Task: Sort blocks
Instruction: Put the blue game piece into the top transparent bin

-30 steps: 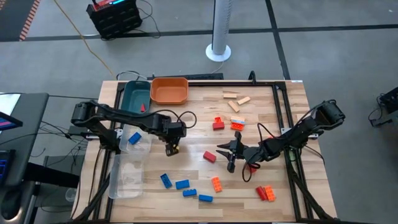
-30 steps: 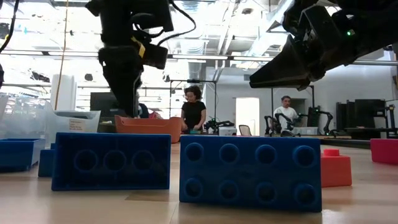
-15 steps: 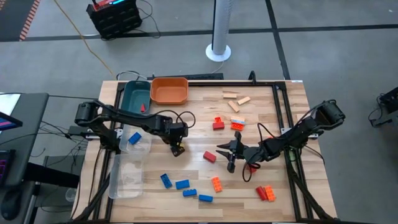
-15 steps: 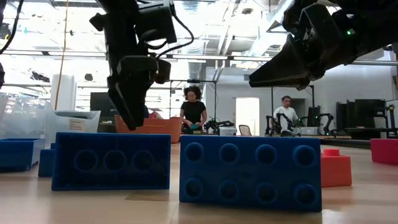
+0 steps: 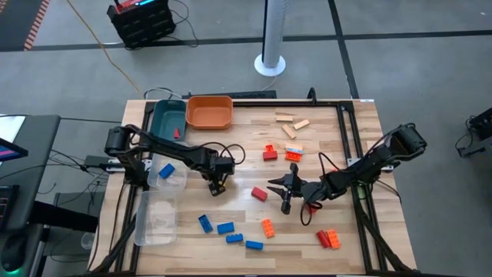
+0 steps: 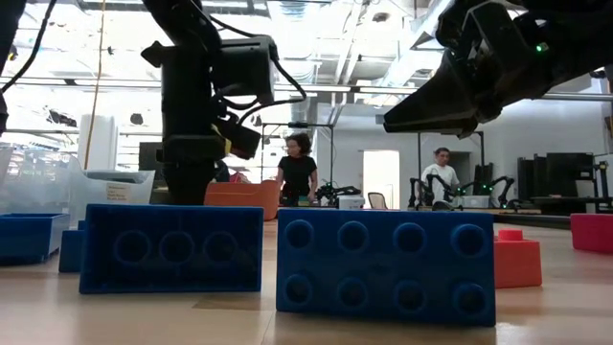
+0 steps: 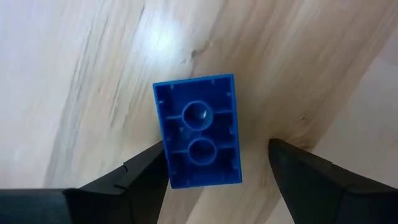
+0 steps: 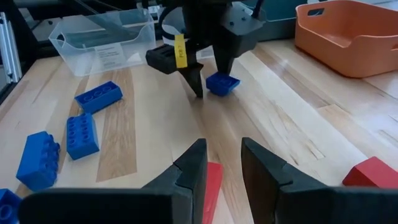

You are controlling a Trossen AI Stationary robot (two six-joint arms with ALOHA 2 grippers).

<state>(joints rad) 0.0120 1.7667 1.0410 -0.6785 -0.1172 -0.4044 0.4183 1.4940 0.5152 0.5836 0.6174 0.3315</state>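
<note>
Blocks lie scattered across the table (image 5: pixel 254 154) — one blue block (image 7: pixel 199 130), hollow side up near mid-table, sits between the left gripper's (image 7: pixel 214 163) parted, empty fingers, apparently lined up for grasping.

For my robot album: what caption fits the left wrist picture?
Left pincer open around an upside-down blue block on the wooden table.
</note>
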